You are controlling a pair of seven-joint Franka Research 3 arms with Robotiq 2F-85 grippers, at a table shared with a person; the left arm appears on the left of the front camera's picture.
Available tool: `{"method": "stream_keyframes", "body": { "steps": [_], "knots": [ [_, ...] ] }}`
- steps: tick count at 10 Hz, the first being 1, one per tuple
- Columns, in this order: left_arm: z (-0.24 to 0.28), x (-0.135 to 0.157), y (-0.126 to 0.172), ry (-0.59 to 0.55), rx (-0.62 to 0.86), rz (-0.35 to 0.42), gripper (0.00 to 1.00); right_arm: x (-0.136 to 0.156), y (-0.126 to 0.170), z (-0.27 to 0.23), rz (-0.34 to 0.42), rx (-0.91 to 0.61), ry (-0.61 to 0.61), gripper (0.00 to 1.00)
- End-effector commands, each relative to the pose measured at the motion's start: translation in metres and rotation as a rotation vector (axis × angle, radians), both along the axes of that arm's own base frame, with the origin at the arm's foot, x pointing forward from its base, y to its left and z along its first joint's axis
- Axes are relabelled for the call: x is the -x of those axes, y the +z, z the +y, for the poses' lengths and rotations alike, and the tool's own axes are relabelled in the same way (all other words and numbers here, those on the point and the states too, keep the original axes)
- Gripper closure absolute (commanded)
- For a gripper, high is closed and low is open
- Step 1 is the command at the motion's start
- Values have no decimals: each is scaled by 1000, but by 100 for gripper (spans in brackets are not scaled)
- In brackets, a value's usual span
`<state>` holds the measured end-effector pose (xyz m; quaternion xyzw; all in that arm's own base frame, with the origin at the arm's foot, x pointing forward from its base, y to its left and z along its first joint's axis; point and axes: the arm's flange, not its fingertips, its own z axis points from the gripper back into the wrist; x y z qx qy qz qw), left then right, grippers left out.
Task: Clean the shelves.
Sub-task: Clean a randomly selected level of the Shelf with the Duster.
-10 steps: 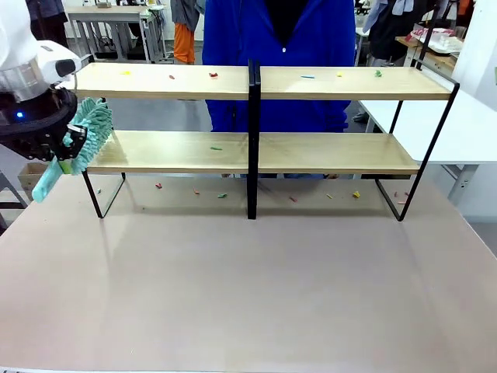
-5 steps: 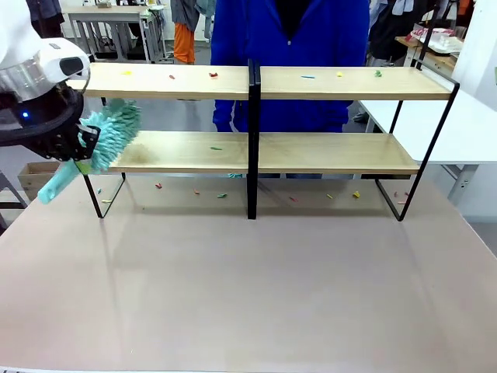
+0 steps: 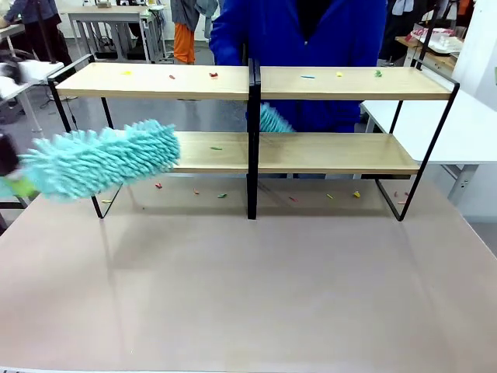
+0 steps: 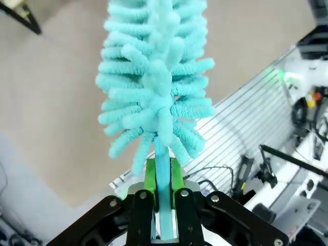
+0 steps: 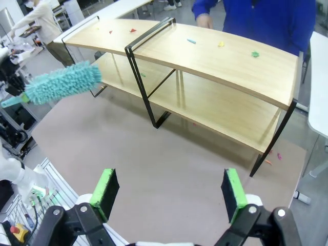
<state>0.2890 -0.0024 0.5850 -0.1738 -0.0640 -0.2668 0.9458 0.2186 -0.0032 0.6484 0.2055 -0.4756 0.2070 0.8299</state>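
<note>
The left pincer (image 4: 163, 177) is clamped tight on the thin handle of a fluffy teal duster (image 4: 154, 77). Its green pads (image 4: 149, 177) press the handle from either side. The duster's head rises straight out past the fingertips, above the tan worktop (image 4: 56, 92).

In the front view the head is blurred. It lies crosswise in front of the left end of the shelves (image 3: 334, 83), level with the lower board. Whether it touches the wood cannot be told. The rest of the shelves stretches away beyond the duster's tip, on the far side from the left pincer.

The right pincer (image 5: 169, 189) hangs with its jaws wide apart and nothing between them. The shelves stand ahead of it across a bare stretch of worktop, both boards in plain sight. In its own view, the duster is up and to its left, near the end of the shelves.

Small coloured scraps (image 3: 213, 74) dot the upper board, one green scrap lies on the lower board, and more lie on the worktop underneath. A person in a blue coat (image 3: 303, 31) stands behind the shelves, on the far side from both pincers, with a hand (image 5: 205, 20) at the upper board's far edge. A tuft of teal fluff (image 3: 273, 119) shows just behind the black centre post, between the boards.
</note>
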Motion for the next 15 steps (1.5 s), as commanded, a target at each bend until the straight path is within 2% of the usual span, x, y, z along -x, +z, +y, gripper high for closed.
{"method": "stream_keyframes", "body": {
  "steps": [1, 2, 4, 5, 6, 9, 10, 11, 15],
  "knots": [
    [49, 21, 12, -59, 153, -50, 87, 1, 0, 0, 2, -1, 0, 0],
    [80, 40, 16, -129, 250, -102, 87, 1, 0, 0, 2, -1, 0, 0],
    [134, 60, 25, -83, 494, -245, 87, 1, 0, 0, 2, -1, 0, 0],
    [153, 60, 28, -75, 618, -301, 87, 1, 0, 0, 2, -1, 0, 0],
    [170, 60, 26, -114, 705, -338, 87, 1, 0, 0, 2, -1, 0, 0],
    [232, 43, 17, 32, 906, -399, 87, 1, 0, 0, 2, -1, 0, 0],
    [243, 42, 10, 96, 946, -404, 87, 1, 0, 0, 2, -1, 0, 0],
    [219, 53, 16, 41, 833, -397, 87, 1, 0, 0, 2, -1, 0, 0],
    [219, 53, 16, 41, 833, -397, 87, 1, 0, 0, 2, -1, 0, 0]
  ]
}}
